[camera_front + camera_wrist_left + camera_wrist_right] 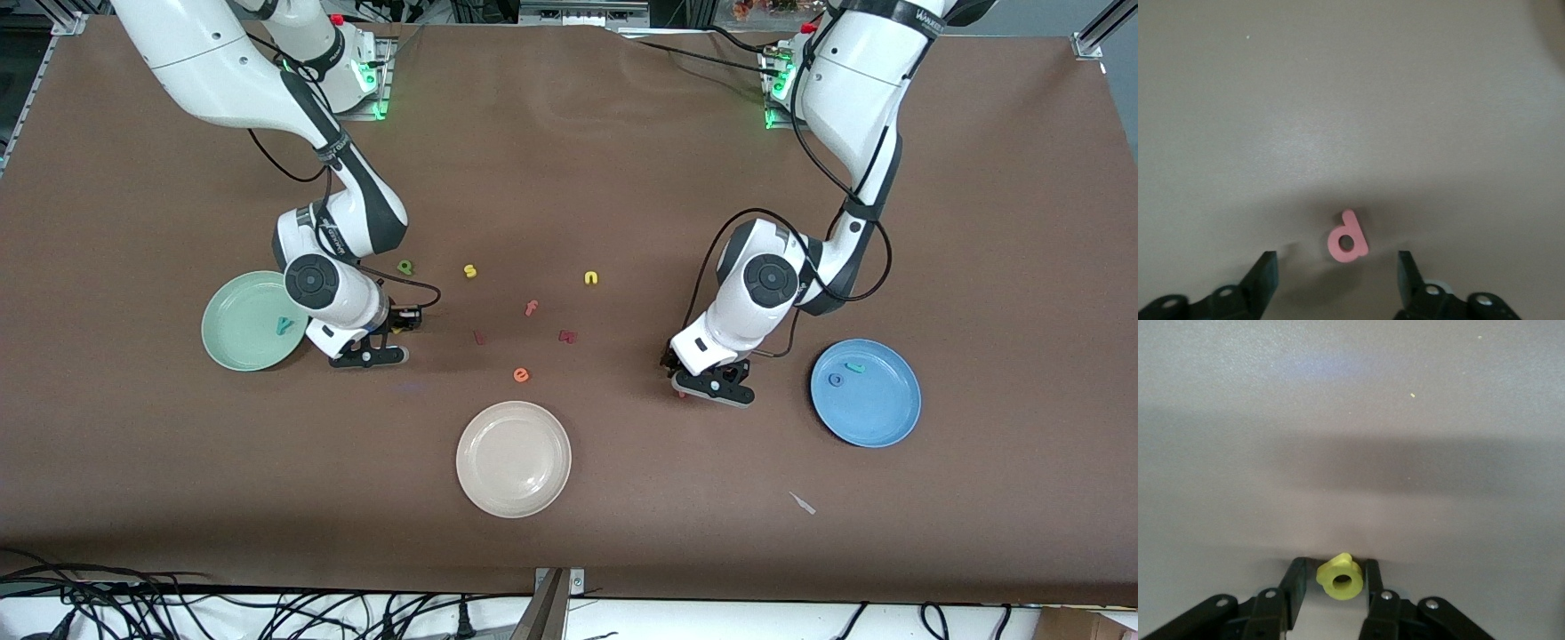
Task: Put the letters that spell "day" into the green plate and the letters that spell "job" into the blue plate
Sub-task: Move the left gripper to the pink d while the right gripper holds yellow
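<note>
The green plate [222, 342] lies toward the right arm's end of the table with the teal y [283, 326] in it. Beside that plate my right gripper [369, 356] [1335, 568] is down at the table, closing on the yellow a [1338, 580]. The dark green d [405, 266] lies farther from the camera than that gripper. The blue plate [889, 427] holds the teal j [855, 367] and the blue o [836, 380]. Beside it my left gripper [711, 384] [1337, 259] stands open low over the table. The pink b [1347, 240] lies flat between its fingers, touching neither.
A cream-white plate [513, 498] sits nearest the camera at mid-table. Loose letters lie between the arms: yellow s [470, 270], yellow n [591, 278], orange f [531, 308], orange e [521, 375] and two dark red ones [567, 336].
</note>
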### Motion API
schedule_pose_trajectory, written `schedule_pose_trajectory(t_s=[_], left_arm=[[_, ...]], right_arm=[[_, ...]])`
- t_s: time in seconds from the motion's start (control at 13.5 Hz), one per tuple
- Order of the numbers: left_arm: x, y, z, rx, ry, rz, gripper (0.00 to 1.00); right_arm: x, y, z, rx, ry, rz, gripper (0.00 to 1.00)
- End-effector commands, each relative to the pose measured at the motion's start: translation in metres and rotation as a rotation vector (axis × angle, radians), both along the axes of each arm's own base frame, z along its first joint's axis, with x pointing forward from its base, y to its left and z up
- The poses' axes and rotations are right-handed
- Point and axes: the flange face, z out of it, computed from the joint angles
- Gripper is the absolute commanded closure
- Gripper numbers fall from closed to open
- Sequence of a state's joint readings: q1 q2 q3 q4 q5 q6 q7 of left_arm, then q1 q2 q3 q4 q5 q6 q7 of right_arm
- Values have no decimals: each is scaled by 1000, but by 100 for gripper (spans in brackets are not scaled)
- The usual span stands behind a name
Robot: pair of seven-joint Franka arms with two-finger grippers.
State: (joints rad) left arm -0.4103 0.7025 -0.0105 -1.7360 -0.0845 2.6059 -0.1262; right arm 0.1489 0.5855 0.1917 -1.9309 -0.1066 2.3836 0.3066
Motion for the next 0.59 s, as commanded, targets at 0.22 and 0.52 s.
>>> schedule_pose_trajectory(t_s=[0.22, 0.52], left_arm=[[10, -5, -12, -6, -19, 12, 26], [10, -4, -17, -3, -15, 14, 29]], right_arm=[[-2, 2, -6, 14, 3, -2, 65], [-2, 2, -7, 13, 4, 2, 68]])
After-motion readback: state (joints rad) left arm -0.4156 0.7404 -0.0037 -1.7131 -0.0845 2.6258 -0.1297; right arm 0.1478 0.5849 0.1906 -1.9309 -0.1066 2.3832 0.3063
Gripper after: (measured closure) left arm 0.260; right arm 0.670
